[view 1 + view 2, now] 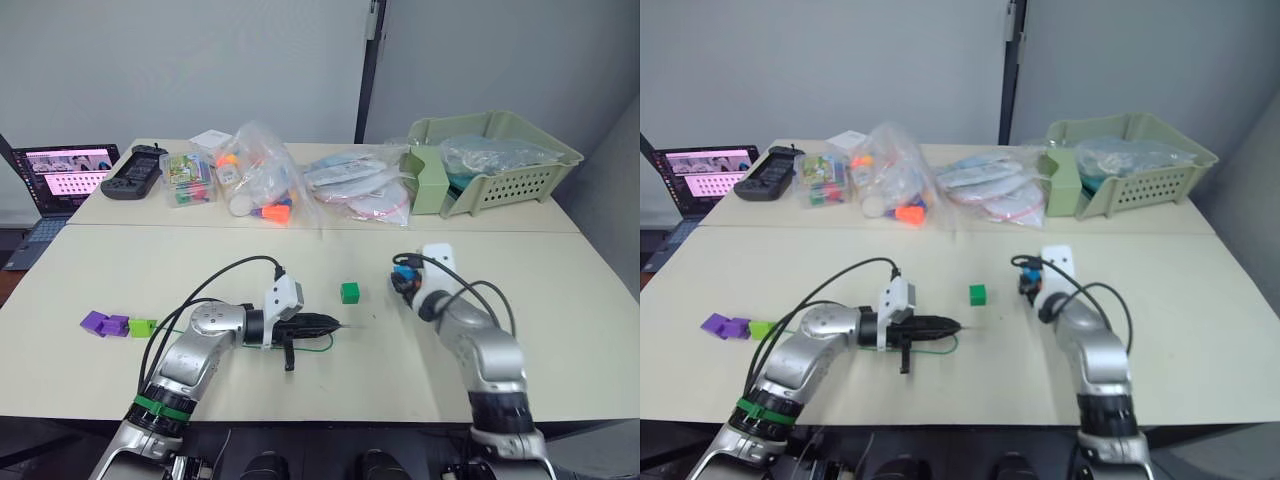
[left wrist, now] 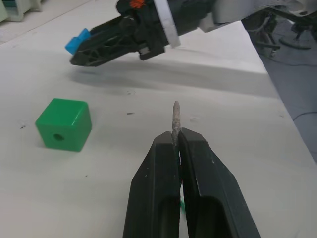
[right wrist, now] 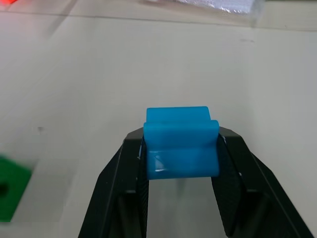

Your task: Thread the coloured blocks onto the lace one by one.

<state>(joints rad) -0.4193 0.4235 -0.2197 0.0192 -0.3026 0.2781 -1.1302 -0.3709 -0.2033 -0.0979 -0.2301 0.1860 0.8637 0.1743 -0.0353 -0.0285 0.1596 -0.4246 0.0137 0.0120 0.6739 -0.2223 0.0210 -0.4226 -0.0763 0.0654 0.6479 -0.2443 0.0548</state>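
Item 1, lower left of the head view: two purple blocks [image 1: 103, 323] and a lime green block [image 1: 143, 327] in a row on the table [image 1: 560, 330], touching or nearly so, already threaded on the lace.

Item 2, lower centre-left: left gripper [image 1: 325, 324], fingers closed on the lace [image 2: 176, 119]. The greyish stiff tip stands out just past the fingertips; the green cord trails back beneath the arm, its full run hard to trace.

Item 3, centre: dark green block [image 1: 349, 292], free on the table just ahead of the lace tip, its hole facing the left wrist camera.

Item 4, centre-right: right gripper [image 1: 400, 276], fingers clamped on the blue block [image 3: 182, 148], which is held off the table, near the lace tip but apart from it.

Step in hand, by judgement: bringing the next block, the blue one, to the lace. The two purple blocks and the lime green one appear to be threaded already.

Next move calls for: turning the blue block so its hole, not visible here, faces the tip; then aligning block and tip closely and sliding one onto the other without bending the tip.
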